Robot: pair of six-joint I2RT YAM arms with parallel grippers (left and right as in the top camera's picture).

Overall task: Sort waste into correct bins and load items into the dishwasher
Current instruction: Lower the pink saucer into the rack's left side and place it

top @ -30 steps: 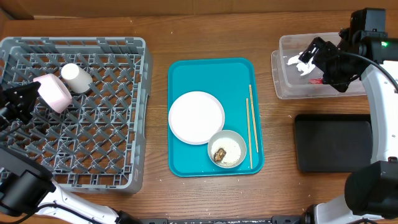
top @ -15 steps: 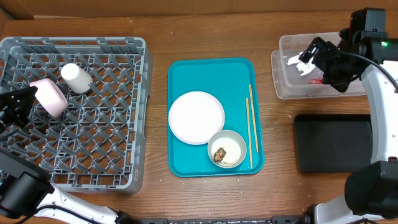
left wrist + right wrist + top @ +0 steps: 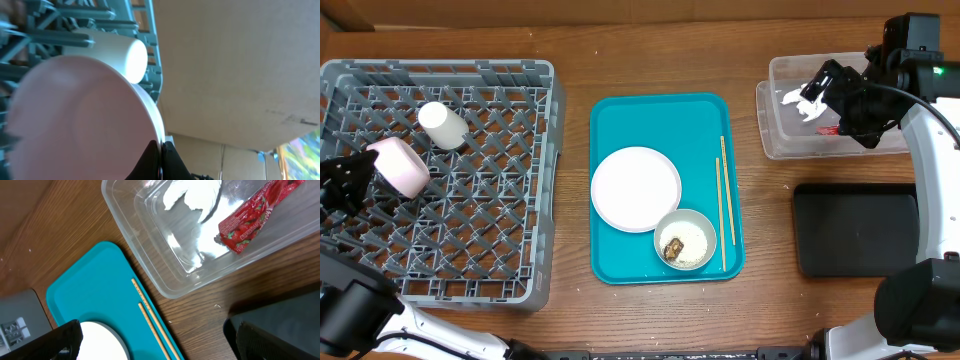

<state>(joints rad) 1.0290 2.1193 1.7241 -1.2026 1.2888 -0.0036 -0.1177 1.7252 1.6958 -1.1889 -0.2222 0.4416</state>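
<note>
At the far left of the table (image 3: 570, 60), a grey dish rack (image 3: 510, 250) with a lattice floor and low walls is seen. A small white cup (image 3: 442, 125) is set upside down in the rack's back left part. Near it, over the rack's left edge, a pale-pink bowl (image 3: 400, 166) is held tilted on its rim, which is pinched by the left jaws; in the left wrist view the jaws are seen closed narrowly on the bowl's edge, with the cup just behind. Whether the pink bowl touches the lattice cannot be told. In the middle of the table a teal tray (image 3: 620, 120) is placed, and on it a round whitish plate (image 3: 635, 188) is set with nothing on it. Touching the plate at its front right, a grey-green bowl (image 3: 697, 232) is found, in which white crumbs (image 3: 695, 236) and a small brown lump (image 3: 673, 248) are held. Two thin chopsticks (image 3: 723, 200) are laid side by side along the tray's right side. At the back right a clear tub (image 3: 150, 272) is seen, and inside it a crumpled white tissue (image 3: 192, 195) and a red-and-white wrapper (image 3: 252, 215) are contained, near each other. The right jaws are held above the tub's left end, spread wide, with nothing between them. In front of the tub, a shallow black tray (image 3: 860, 228) is set on the table, and nothing is seen in it.
</note>
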